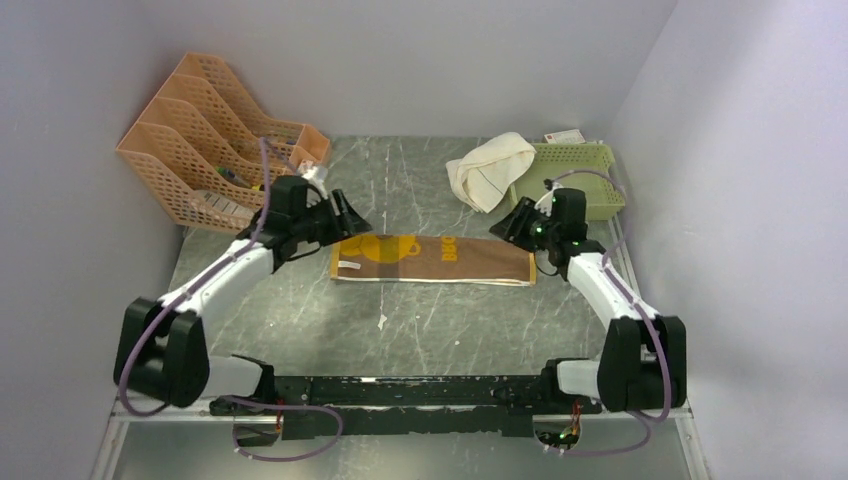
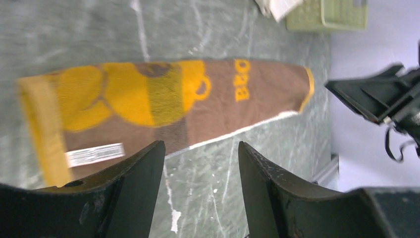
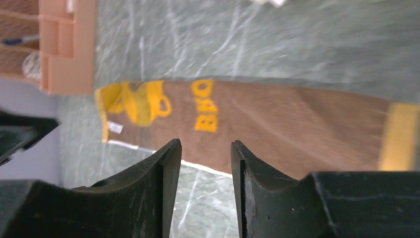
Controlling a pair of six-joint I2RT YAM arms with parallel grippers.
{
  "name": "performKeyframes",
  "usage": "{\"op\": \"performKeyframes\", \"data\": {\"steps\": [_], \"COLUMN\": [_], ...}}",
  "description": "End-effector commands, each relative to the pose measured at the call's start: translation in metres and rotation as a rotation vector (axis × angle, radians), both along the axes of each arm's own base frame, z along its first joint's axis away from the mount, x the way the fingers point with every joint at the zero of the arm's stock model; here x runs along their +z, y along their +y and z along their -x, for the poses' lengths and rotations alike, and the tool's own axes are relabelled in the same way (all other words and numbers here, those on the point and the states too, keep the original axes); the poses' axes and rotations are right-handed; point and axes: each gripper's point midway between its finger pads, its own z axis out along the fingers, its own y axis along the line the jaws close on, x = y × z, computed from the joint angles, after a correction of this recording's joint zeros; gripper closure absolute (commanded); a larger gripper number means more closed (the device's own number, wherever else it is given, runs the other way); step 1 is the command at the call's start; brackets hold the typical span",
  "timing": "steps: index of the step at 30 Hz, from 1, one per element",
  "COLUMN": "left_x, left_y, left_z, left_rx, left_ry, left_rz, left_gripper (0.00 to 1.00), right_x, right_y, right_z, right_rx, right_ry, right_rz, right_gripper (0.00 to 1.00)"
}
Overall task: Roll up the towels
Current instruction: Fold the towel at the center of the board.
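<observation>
The mustard-yellow and brown towel (image 1: 432, 259) lies flat, folded into a long strip, in the middle of the table; it also shows in the left wrist view (image 2: 163, 106) and the right wrist view (image 3: 277, 124). The cream-white towel (image 1: 488, 168) lies bunched at the back, leaning on the green basket. My left gripper (image 1: 352, 218) is open and empty, hovering above the strip's left end; its fingertips (image 2: 148, 163) frame bare table. My right gripper (image 1: 503, 226) is open and empty above the strip's right end, its fingertips (image 3: 171, 158) over the towel's near edge.
An orange file rack (image 1: 205, 140) stands at the back left. A green basket (image 1: 575, 175) stands at the back right with a small card behind it. White walls close in on both sides. A small white scrap (image 1: 382, 321) lies on the table in front of the towel.
</observation>
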Motion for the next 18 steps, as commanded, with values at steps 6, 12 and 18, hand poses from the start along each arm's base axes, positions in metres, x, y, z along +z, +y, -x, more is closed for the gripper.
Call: {"op": "performKeyframes", "data": {"steps": [6, 12, 18], "left_x": [-0.037, -0.06, -0.091], "left_y": [-0.09, -0.096, -0.084], "left_z": [-0.002, -0.012, -0.019], "left_rx": [-0.277, -0.23, -0.156], "left_ry": [-0.016, -0.011, 0.025], "left_rz": [0.151, 0.181, 0.136], "left_gripper": [0.41, 0.44, 0.45], "right_x": [-0.003, -0.035, -0.061], "right_y": [0.063, 0.064, 0.051], "right_z": [-0.008, -0.016, -0.017], "right_rx": [0.208, 0.139, 0.051], "right_ry": [-0.054, -0.001, 0.047], "right_rz": [-0.274, -0.351, -0.373], "right_gripper": [0.64, 0.66, 0.64]}}
